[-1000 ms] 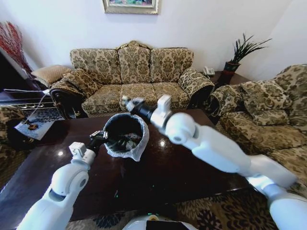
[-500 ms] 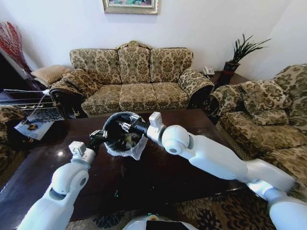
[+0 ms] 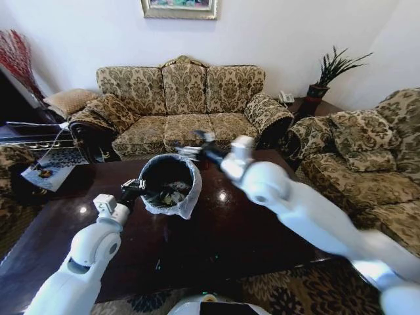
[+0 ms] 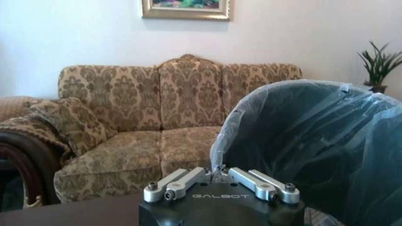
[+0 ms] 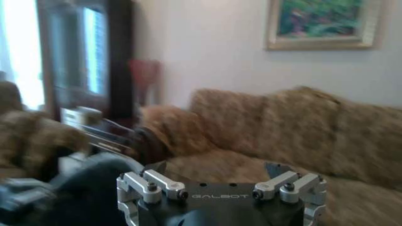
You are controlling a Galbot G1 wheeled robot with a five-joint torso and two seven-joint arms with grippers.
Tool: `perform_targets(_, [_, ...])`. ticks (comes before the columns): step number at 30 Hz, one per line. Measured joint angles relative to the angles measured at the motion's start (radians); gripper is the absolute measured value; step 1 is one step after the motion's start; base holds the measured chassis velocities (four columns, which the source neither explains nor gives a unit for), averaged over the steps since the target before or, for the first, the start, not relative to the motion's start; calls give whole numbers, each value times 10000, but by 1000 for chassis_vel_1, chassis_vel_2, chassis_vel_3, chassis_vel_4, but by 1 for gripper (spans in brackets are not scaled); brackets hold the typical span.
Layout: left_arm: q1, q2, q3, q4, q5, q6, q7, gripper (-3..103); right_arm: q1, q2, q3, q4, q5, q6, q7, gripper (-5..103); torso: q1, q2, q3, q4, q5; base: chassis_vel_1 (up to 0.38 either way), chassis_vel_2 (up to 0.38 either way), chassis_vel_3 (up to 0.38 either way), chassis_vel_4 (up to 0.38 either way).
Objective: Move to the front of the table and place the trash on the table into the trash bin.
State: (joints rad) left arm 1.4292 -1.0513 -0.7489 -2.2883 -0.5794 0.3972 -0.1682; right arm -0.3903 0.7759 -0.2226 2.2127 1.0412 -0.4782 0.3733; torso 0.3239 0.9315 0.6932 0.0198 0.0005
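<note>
The left gripper (image 3: 136, 186) is pinching the trash bin (image 3: 169, 185) bag rim near the table's (image 3: 249, 230) far edge; a tug could tip it. The right gripper (image 3: 197, 139) is wide open and empty.

I see a patterned three-seat sofa (image 3: 180, 98) against the white wall, a framed painting (image 3: 178, 8) above it, a potted plant (image 3: 330, 71) in the corner.

The word "GALBOT" was printed in pale capitals on the black body of the left gripper (image 4: 220, 175), just below its linkage. The same "GALBOT" mark stood on the black body of the right gripper (image 5: 221, 221). No other text was legible.
</note>
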Motion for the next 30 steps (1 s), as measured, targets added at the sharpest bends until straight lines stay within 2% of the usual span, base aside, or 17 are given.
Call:
perform_targets(2, [97,-108,-70,-59,9,-42,-83,2,-261,-112,171,-97,-13,18,193,100,0,0,0,6,-5,0,0,0,0])
perform_targets(4, [173,-264,-175,-188,12,-66,-341,2,-965,-272,713,-193,-133,-51,444,100,1,-1,1,24,1,0,0,0,0])
perform_targets(10, [189,-325,-236,-321,13,-98,-513,2,-1990,-278,1298,-107,-344,-314,1026,100,3,0,1,14,-6,1,-9,-3,2])
perform_targets(16, [199,-333,-267,-459,7,-95,-642,2,-3331,-283,2275,-108,-837,-344,1034,100,6,-1,3,14,-6,16,-94,-16,98])
perform_targets(22, [237,-336,-393,-564,37,111,-545,2,-4243,-256,3057,-430,-1121,-282,1140,100,7,-2,3,13,-6,35,-251,-32,295])
perform_targets(30, [361,-512,-559,-701,50,156,-472,2,-5544,-30,4239,-937,-1682,-206,1146,100,-1,-1,1,12,-1,142,-388,-105,428])
